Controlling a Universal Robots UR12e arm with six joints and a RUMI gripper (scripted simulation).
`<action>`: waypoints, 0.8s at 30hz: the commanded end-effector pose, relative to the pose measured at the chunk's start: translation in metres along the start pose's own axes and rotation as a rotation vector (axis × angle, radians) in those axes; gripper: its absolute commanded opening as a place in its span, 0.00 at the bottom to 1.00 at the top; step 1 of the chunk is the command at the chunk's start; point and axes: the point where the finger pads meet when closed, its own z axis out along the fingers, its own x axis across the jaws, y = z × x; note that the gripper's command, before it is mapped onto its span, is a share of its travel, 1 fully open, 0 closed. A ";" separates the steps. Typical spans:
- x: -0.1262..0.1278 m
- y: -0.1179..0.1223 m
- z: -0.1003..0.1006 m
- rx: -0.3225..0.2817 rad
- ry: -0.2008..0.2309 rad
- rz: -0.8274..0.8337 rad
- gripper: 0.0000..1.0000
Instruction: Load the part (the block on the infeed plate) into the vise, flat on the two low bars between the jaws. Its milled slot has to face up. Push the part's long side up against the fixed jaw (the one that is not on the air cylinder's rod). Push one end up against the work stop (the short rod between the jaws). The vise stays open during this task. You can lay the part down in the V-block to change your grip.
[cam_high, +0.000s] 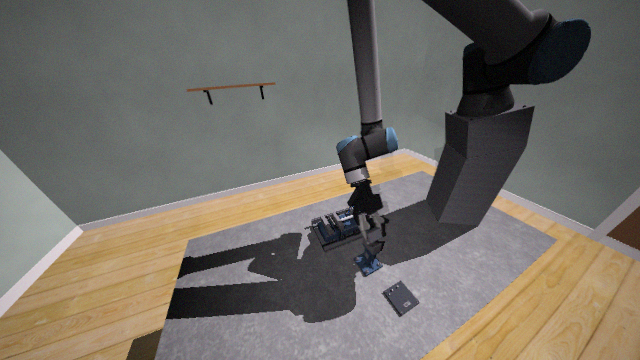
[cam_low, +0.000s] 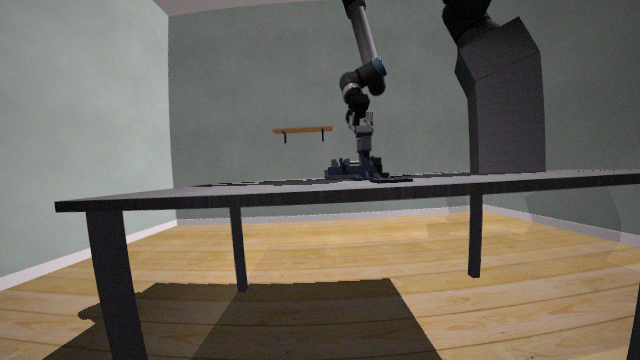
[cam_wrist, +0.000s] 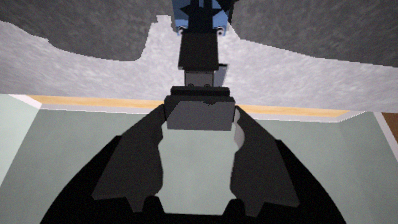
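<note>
My gripper (cam_high: 371, 234) points down and is shut on the part (cam_high: 373, 245), a grey block. In the wrist view the part (cam_wrist: 201, 114) sits between my two dark fingertips and reaches away toward the blue V-block (cam_wrist: 200, 12). The V-block (cam_high: 368, 263) stands right below the part; I cannot tell whether they touch. The vise (cam_high: 341, 233), dark with blue jaws, is just behind and to the left of my gripper, with nothing visible between its jaws. The dark infeed plate (cam_high: 401, 298) lies in front to the right with nothing on it. The part's slot is not visible.
The robot's big grey pedestal (cam_high: 475, 165) stands at the back right of the grey mat. The side view shows my gripper (cam_low: 364, 142) above the V-block (cam_low: 371, 171) on a dark table. A wall shelf (cam_high: 231, 88) hangs far behind.
</note>
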 end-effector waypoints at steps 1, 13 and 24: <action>0.000 0.001 0.000 0.060 -0.001 0.000 0.00; 0.000 0.002 0.000 0.190 -0.001 0.000 0.00; 0.000 0.003 0.000 0.304 -0.001 0.000 0.00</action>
